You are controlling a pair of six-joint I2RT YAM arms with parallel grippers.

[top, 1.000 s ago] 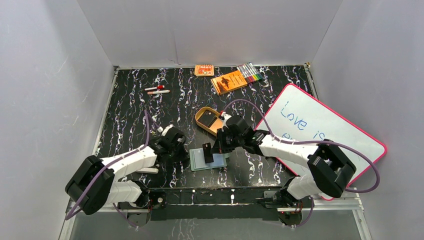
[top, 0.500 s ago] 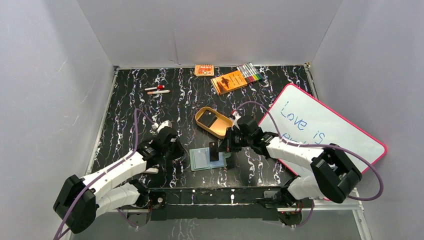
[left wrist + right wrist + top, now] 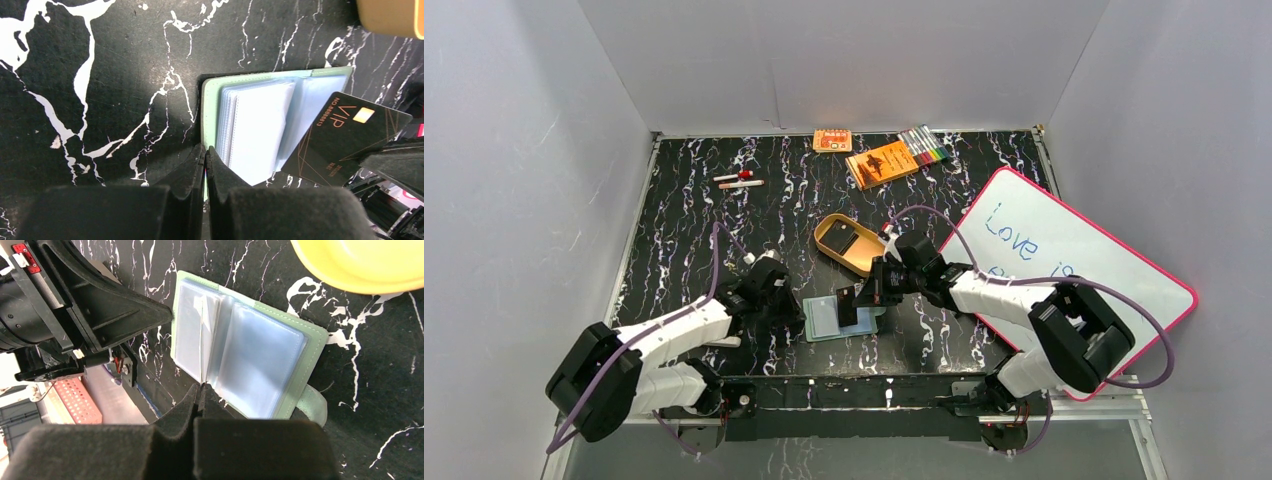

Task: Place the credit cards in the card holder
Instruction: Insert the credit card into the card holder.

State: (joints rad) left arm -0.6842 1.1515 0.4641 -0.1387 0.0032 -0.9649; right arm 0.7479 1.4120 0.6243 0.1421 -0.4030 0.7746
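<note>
Left fingers [image 3: 185, 172]: pressed shut, tips at the left cover edge of the card holder [image 3: 260, 125]; probably steadying it open on the surface [image 3: 100, 60].
Right fingers [image 3: 175, 412]: clamped on one black card [image 3: 345, 135], tilted for entry.
Card: leading corner over the sleeves, right of the left fingertips; not yet pocketed.
Holder: open flat, just ahead of both fingertips.

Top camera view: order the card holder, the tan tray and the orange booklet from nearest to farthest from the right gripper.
1. Card holder, right at the right gripper, near side.
2. Tan tray, just beyond it, mid-table.
3. Orange booklet, near the far edge.
</note>
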